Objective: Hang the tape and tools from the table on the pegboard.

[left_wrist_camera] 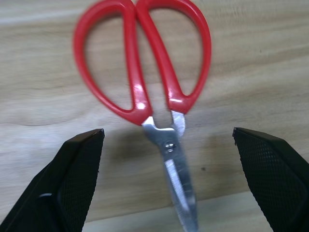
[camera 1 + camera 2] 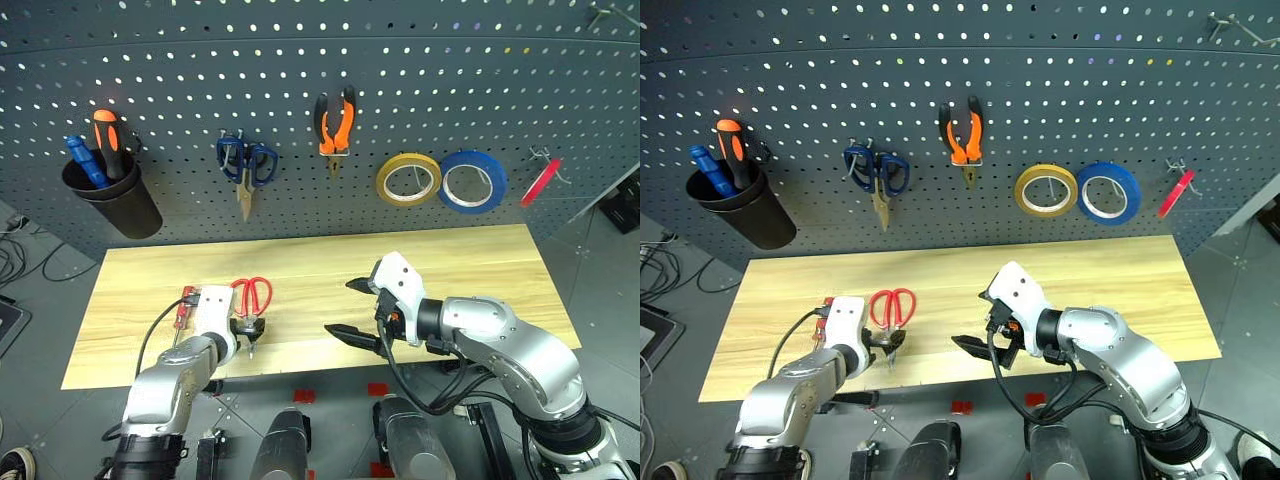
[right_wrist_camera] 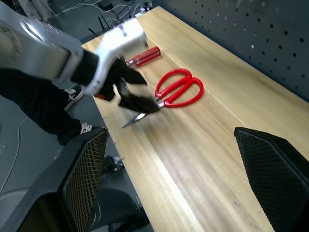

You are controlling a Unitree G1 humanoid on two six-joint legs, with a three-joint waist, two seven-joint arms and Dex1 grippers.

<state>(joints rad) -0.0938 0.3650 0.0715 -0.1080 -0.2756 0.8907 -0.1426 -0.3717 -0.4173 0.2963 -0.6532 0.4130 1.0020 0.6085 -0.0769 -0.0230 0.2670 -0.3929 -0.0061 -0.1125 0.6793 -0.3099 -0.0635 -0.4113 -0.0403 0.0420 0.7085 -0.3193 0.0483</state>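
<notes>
I have the left gripper [image 2: 247,338] low over the near edge of the table [image 2: 480,262], its two black fingers spread wide with nothing between them. The red-handled scissors [image 2: 252,296] lie flat on the wood just beyond it, loops toward the pegboard [image 2: 420,80], steel blades pointing back at the table's edge and under the fingers. In the left wrist view the blades [image 1: 176,179] run down the middle of the gap, clear of both fingers [image 1: 72,183]; the pivot screw sits roughly level with the fingertips.

The right gripper [image 2: 352,310] hangs above the table's middle, turned toward the left arm, jaws apart and empty, well away from the scissors.

The right wrist view gives me what the head views partly hide: the slim red-handled screwdriver [image 3: 142,56] lies on the wood behind the left wrist housing, near the table's left end; the left eye shows most of it [image 2: 184,305] beside the housing.

On the pegboard, the long-nose pliers [image 2: 335,125] already hang from a hook, and the tan-yellow tape [image 2: 408,179] hangs beside the blue roll [image 2: 471,180], the two just touching. Blue-handled scissors [image 2: 245,165] hang to the left of the pliers, a black cup [image 2: 118,195] holds an orange-and-black screwdriver [image 2: 108,140], and a red roll [image 2: 541,182] hangs edge-on at far right.
</notes>
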